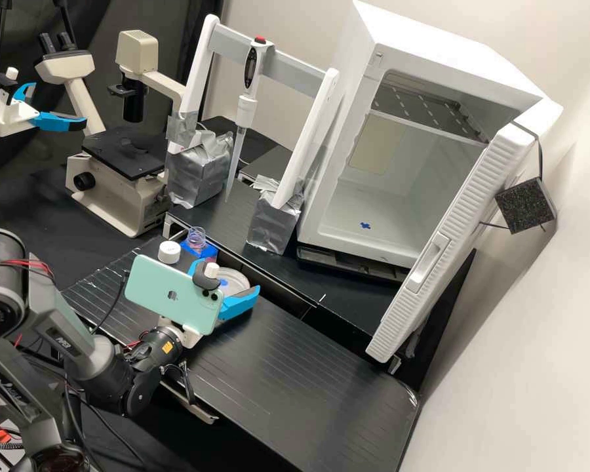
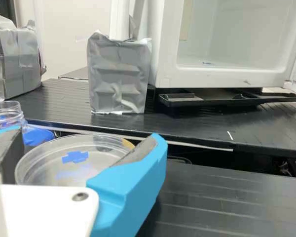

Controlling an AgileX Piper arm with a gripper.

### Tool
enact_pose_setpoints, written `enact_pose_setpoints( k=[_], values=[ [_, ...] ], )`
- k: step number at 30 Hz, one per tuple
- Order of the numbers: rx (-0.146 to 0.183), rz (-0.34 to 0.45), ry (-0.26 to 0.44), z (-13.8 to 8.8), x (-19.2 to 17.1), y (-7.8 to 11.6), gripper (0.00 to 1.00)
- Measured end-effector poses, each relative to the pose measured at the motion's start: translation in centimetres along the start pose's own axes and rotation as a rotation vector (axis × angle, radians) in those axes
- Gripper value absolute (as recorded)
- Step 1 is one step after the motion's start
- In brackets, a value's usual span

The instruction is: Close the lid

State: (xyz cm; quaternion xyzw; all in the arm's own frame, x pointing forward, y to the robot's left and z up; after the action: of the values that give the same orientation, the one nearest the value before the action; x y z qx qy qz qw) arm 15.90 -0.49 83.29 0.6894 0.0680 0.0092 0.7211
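Well, in the high view the dish (image 1: 233, 282) sits on the front part of the black desk (image 1: 295, 393), and the jaws (image 1: 226, 276) are set low around it, presumably so they can take the rim from 2 sides. They look spread wide. Near the dish stand a bottle (image 1: 195, 240) with an uncovered neck and a white cap (image 1: 169, 252), set side by side, likely to have both within reach of the arm. Neither is in the jaws, so the lid meant is probably the dish's, though I cannot tell whether it is on.

From the wrist view, the dish lies between the 2 blue fingers (image 2: 133, 182), its blue mark (image 2: 75, 157) facing up, perhaps as a guide for aiming. Whether the pads touch the rim, I cannot tell. A likely next step is squaring up to the rim; an uneven push could slide the dish. Behind, a silver block (image 2: 117, 79) seems put there as a weighted foot.
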Motion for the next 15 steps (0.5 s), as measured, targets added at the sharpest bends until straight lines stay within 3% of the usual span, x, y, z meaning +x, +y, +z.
enact_pose_setpoints(
  k=[7,15],
  values=[
    [-0.011,0.016,0.017,-0.5,-0.3,0.3,1.0],
    [-0.01,0.086,0.076,-2.0,-0.7,1.0,1.0]
  ],
)
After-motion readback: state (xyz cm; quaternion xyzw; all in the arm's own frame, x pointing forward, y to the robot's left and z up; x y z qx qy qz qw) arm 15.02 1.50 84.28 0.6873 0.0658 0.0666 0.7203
